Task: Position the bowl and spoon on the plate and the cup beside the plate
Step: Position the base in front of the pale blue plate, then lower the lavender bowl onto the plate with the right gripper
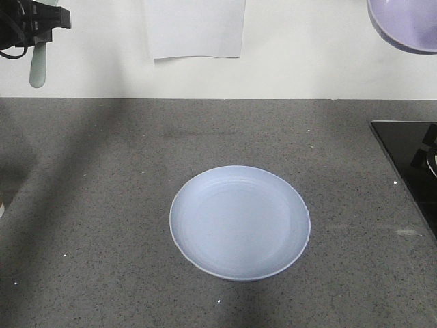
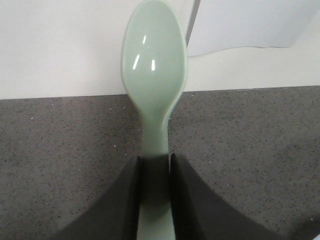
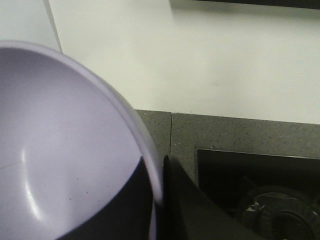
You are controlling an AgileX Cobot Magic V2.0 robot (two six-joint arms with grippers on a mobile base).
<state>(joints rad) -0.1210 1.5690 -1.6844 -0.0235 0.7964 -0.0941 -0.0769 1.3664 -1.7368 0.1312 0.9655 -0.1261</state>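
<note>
1. My left pincer [image 1: 42, 19] hangs at about 10 o'clock in the front view, above the grey counter [image 1: 102, 205]. It is clamped on the spoon [image 1: 37, 68], whose pale green handle end hangs down below my fingers.
2. From my left wrist I see the spoon's handle pinched between my two dark fingers [image 2: 122, 200], one on each side. The scoop points to 12 o'clock with its hollow face toward the camera, against the white wall [image 2: 60, 50].
3. My right pincer [image 3: 160, 175] grips the bowl [image 3: 60, 150] by its rim, at about 3 o'clock on the bowl in my right wrist view. One finger sits inside the lavender wall and the other presses on the outside.
4. In the front view the bowl is up in the air at 1 o'clock, cut off by the frame's corner. It is well apart from the plate [image 1: 239, 222], and my right pincer itself falls outside that view.
5. The plate lies flat on the counter, just toward 6 o'clock from the middle, and its whole pale blue face shows. The spoon and the bowl are both well apart from it.
6. A black hob [image 1: 410, 164] sits at 3 o'clock on the counter, and one of its burners [image 3: 280, 215] shows under my right wrist. A sheet of paper [image 1: 194, 27] hangs on the wall at 12 o'clock.
</note>
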